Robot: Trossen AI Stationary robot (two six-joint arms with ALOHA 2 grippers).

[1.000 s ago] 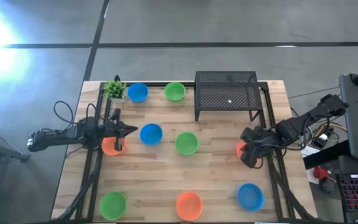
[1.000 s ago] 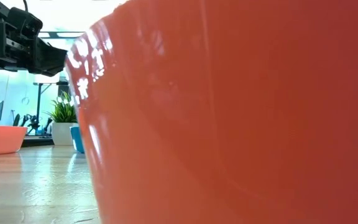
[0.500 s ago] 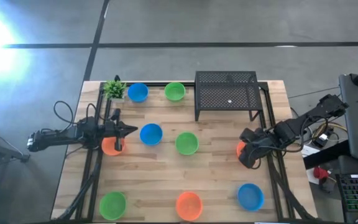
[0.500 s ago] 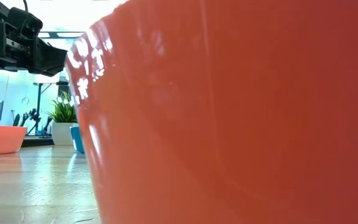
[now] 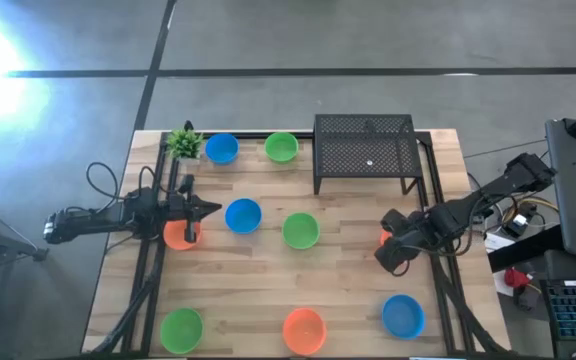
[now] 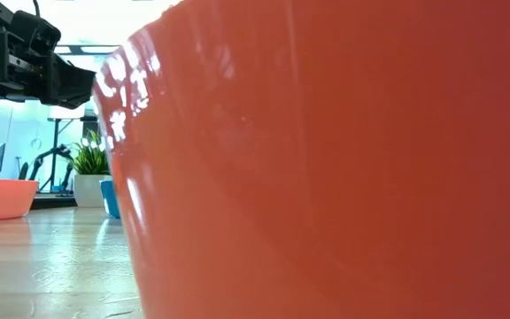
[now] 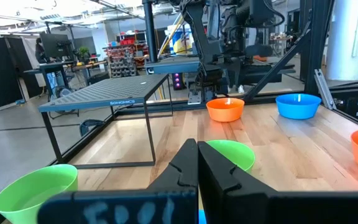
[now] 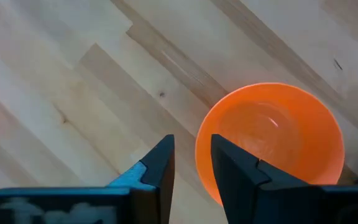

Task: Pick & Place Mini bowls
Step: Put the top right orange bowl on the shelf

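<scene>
Butcher-block wood is what you are working over: the table [image 5: 268, 280] carries a black mesh stand [image 5: 364, 150] at its far edge, beyond and a little inboard of your right gripper [image 5: 392, 252].

Next in size are the arms. Your right arm reaches in from the table's right edge, its gripper hanging over the orange-red bowl [image 5: 385, 238] there. In the right wrist view that bowl [image 8: 270, 141] sits upright on the wood just ahead of the gripper [image 8: 191, 155]. The fingers [image 8: 159, 163] stand a small way apart with nothing between them, and the bowl's near rim lies right beside one fingertip; you cannot tell from here whether they touch.

Your left arm waits along the table's left edge, its gripper [image 5: 206, 209] pointing inward with fingers [image 7: 185, 163] pressed together and holding nothing. A second orange-red bowl [image 5: 179, 234] lies beneath that arm, just behind the fingertips. A blue bowl [image 5: 243, 214] sits just ahead of them and a green bowl [image 5: 300, 230] farther ahead.

Along the far edge, beside the plant [image 5: 183, 143], stand another blue bowl [image 5: 221, 149] and green bowl [image 5: 281, 147]. Along the near edge lie a green bowl [image 5: 181, 327], an orange-red bowl [image 5: 304, 329] and, nearest your right gripper, a blue bowl [image 5: 403, 315].
</scene>
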